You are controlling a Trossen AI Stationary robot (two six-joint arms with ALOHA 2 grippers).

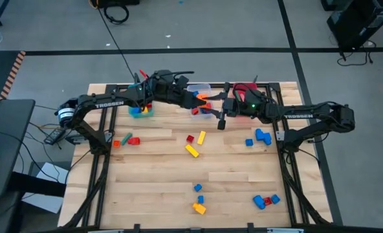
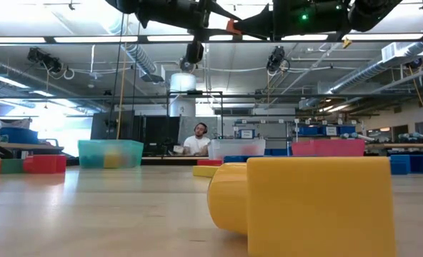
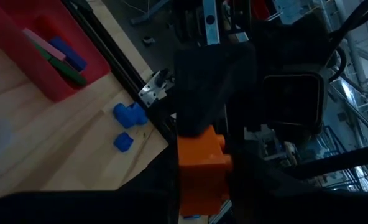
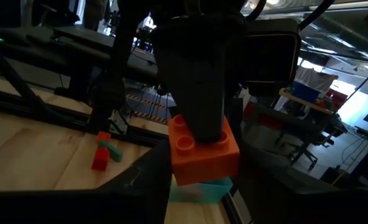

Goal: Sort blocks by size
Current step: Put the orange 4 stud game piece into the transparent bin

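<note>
Holding one orange block [image 3: 201,163] up in the air between us, our left gripper [image 1: 201,98] squeezes it tight while our right gripper [image 1: 215,103] has its fingers around it too. More blocks [image 1: 196,145] lie on the table [image 1: 153,181].

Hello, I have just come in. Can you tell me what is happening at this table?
Two robot arms meet above the far middle of the table, near three bins. Both grippers are at one orange block: the left gripper has its jaws shut on it, and the right gripper has its jaws around it too, like a handover. Many other blocks lie scattered on the wood.
</note>
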